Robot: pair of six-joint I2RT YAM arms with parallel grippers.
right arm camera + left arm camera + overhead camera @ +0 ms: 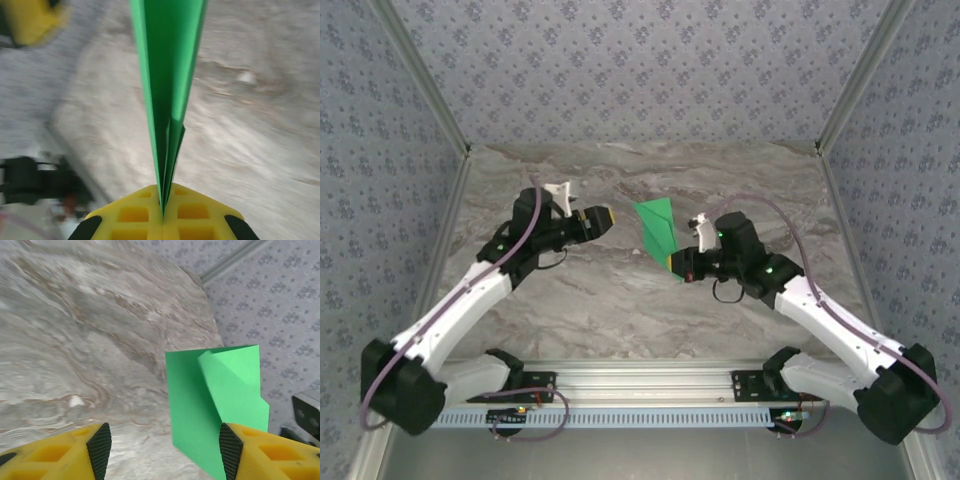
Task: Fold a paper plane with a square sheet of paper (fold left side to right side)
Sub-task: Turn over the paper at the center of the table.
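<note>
Both arms reach forward and inward, elbows bent outward. The left gripper (602,221) points toward the right arm, its jaws standing apart and holding nothing. The right gripper (677,266) is pinched shut on the folded green paper (658,226).

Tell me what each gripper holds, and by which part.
The right gripper is shut on the folded green paper, pinching its near end between the fingertips. The left gripper is open and holds nothing.
</note>
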